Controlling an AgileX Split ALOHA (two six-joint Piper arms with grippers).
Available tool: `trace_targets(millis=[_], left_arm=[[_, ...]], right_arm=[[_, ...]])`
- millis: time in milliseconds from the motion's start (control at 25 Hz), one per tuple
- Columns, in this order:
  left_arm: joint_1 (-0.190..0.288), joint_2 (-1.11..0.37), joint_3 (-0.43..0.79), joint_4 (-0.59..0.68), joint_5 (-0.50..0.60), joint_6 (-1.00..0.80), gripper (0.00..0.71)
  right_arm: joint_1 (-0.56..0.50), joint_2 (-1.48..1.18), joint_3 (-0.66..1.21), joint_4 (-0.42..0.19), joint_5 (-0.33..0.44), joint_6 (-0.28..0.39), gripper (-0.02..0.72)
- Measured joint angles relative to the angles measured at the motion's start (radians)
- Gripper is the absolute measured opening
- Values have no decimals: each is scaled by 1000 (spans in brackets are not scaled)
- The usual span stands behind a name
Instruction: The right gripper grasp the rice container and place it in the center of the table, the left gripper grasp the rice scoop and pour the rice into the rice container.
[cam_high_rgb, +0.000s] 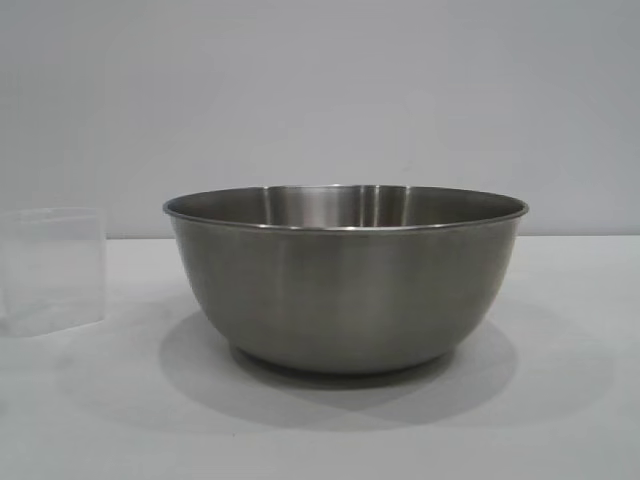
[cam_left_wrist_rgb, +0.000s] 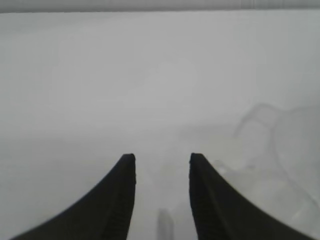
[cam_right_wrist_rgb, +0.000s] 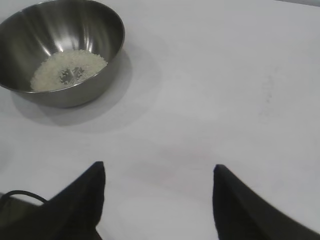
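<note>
The steel rice container (cam_high_rgb: 345, 285) stands upright on the white table (cam_high_rgb: 560, 400), in the middle of the exterior view. In the right wrist view the container (cam_right_wrist_rgb: 60, 52) holds a small heap of rice (cam_right_wrist_rgb: 67, 70). The clear plastic rice scoop (cam_high_rgb: 50, 268) stands on the table at the far left of the exterior view; in the left wrist view the scoop (cam_left_wrist_rgb: 282, 150) shows faintly beside the fingers. My left gripper (cam_left_wrist_rgb: 162, 160) is open and empty, with the scoop off to one side. My right gripper (cam_right_wrist_rgb: 159, 170) is open and empty, apart from the container.
A plain grey wall (cam_high_rgb: 320, 90) stands behind the table. Bare white tabletop (cam_right_wrist_rgb: 225, 90) lies between my right gripper and the container. A black cable (cam_right_wrist_rgb: 20, 196) runs beside the right gripper's finger.
</note>
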Motion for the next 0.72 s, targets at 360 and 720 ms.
trace_targets(millis=[360, 720], left_arm=[[29, -228, -166, 182, 314, 18, 223], [-128, -893, -219, 184, 1171, 11, 223]], right_arm=[[0, 0, 0, 0, 0, 0, 433], [0, 0, 0, -2, 0, 4, 433]])
